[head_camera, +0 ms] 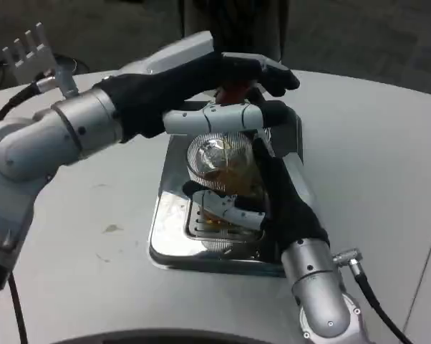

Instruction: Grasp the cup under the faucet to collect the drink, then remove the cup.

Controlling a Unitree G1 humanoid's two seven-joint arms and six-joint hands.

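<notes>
Centrally, a ribbed clear cup (219,161) holding amber drink stands over the metal drip tray (165,240) on the white table (387,179). The right hand (262,204) wraps its fingers around the cup from the near side, gripping it. The left hand (215,89) reaches in from the left above the cup, fingers curled over the red faucet lever (233,92); how firmly it presses cannot be told.

The cup (217,166) — clear, ribbed glass holding amber drink — stands above the steel drip tray (174,247), just below the red-tipped faucet (235,93).
</notes>
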